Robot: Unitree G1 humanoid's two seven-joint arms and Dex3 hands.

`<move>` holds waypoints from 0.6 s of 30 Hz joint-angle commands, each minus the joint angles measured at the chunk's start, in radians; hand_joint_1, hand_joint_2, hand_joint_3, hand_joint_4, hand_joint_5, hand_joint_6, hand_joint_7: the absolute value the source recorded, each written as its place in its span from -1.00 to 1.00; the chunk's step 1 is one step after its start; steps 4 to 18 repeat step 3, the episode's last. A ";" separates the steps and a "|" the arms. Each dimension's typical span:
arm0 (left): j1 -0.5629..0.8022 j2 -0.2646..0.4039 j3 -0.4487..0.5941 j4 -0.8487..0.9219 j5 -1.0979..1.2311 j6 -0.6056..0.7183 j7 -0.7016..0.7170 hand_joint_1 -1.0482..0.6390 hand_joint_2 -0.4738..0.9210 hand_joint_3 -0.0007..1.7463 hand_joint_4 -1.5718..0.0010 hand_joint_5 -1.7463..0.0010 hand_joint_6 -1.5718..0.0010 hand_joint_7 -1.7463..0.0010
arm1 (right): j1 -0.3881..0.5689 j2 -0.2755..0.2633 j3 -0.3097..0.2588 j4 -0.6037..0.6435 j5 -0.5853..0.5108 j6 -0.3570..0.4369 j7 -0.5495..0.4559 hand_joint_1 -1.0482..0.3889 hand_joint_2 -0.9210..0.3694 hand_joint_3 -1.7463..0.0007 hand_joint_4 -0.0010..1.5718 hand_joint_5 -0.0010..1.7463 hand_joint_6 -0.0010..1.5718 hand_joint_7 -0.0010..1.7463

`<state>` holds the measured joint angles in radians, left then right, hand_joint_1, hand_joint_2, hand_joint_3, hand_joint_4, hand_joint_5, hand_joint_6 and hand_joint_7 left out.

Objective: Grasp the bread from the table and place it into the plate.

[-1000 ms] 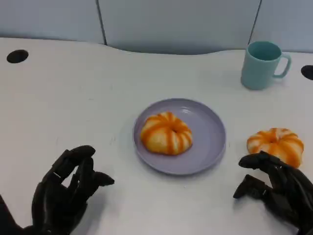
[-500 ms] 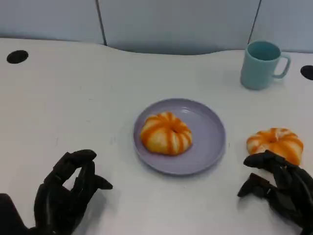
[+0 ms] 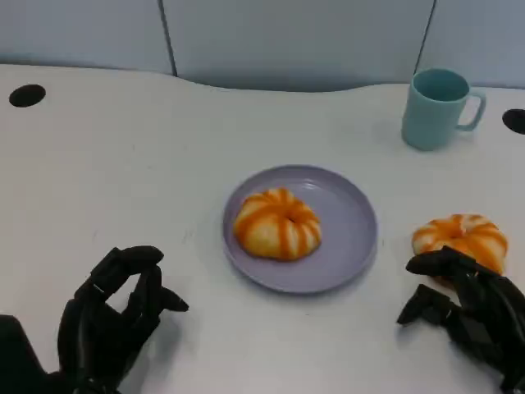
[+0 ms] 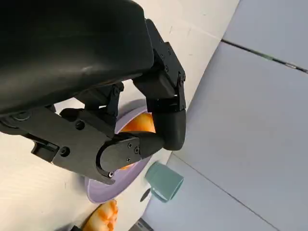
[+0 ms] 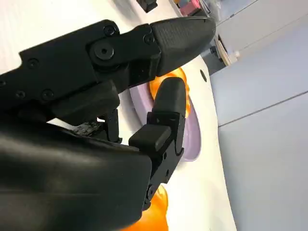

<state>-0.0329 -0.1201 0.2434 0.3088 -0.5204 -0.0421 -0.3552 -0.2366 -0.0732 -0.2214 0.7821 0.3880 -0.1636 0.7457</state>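
A striped orange-and-white bread (image 3: 277,223) lies on the lilac plate (image 3: 349,222) at the table's middle. A second bread like it (image 3: 461,238) sits on the bare table to the plate's right. My right hand (image 3: 463,310) is just in front of that second bread, with its fingers spread and their tips at the bread's near edge, holding nothing. My left hand (image 3: 115,316) hovers at the lower left, well away from the plate, with its fingers bent but apart and nothing in them. The left wrist view shows the plate (image 4: 103,192) and the table bread (image 4: 103,217) beyond the fingers. The right wrist view shows the table bread (image 5: 149,211) beneath the hand.
A teal mug (image 3: 439,107) stands at the back right, also visible as the mug (image 4: 163,182) in the left wrist view. Dark cable holes (image 3: 26,95) sit in the table's far corners. A grey partition wall runs along the back edge.
The left hand has sunk slightly toward the picture's lower edge. The right hand has shifted a little to the right, staying at the table bread's near edge. Breads, plate and mug are unmoved.
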 commanded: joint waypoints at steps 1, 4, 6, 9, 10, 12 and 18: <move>0.000 0.020 0.005 0.004 0.010 -0.020 -0.020 -0.05 0.55 -0.07 0.06 -0.89 0.05 -0.40 | 0.014 -0.015 -0.002 0.010 -0.012 0.014 -0.014 -0.16 -1.00 0.82 -0.19 0.65 -0.19 0.14; 0.000 0.020 0.005 0.005 0.010 -0.020 -0.021 -0.05 0.55 -0.08 0.06 -0.89 0.05 -0.41 | 0.014 -0.015 -0.002 0.010 -0.012 0.014 -0.014 -0.16 -1.00 0.82 -0.19 0.65 -0.19 0.14; 0.000 0.020 0.005 0.005 0.010 -0.020 -0.021 -0.05 0.55 -0.08 0.06 -0.89 0.05 -0.41 | 0.014 -0.015 -0.002 0.010 -0.012 0.014 -0.014 -0.16 -1.00 0.82 -0.19 0.65 -0.19 0.14; 0.000 0.020 0.005 0.005 0.010 -0.020 -0.021 -0.05 0.55 -0.08 0.06 -0.89 0.05 -0.41 | 0.014 -0.015 -0.002 0.010 -0.012 0.014 -0.014 -0.16 -1.00 0.82 -0.19 0.65 -0.19 0.14; 0.000 0.020 0.005 0.005 0.010 -0.020 -0.021 -0.05 0.55 -0.08 0.06 -0.89 0.05 -0.41 | 0.014 -0.015 -0.002 0.010 -0.012 0.014 -0.014 -0.16 -1.00 0.82 -0.19 0.65 -0.19 0.14; 0.000 0.020 0.005 0.005 0.010 -0.020 -0.021 -0.05 0.55 -0.08 0.06 -0.89 0.05 -0.41 | 0.014 -0.015 -0.002 0.010 -0.012 0.014 -0.014 -0.16 -1.00 0.82 -0.19 0.65 -0.19 0.14; 0.000 0.020 0.005 0.005 0.010 -0.020 -0.021 -0.05 0.55 -0.08 0.06 -0.89 0.05 -0.41 | 0.014 -0.015 -0.002 0.010 -0.012 0.014 -0.014 -0.16 -1.00 0.82 -0.19 0.65 -0.19 0.14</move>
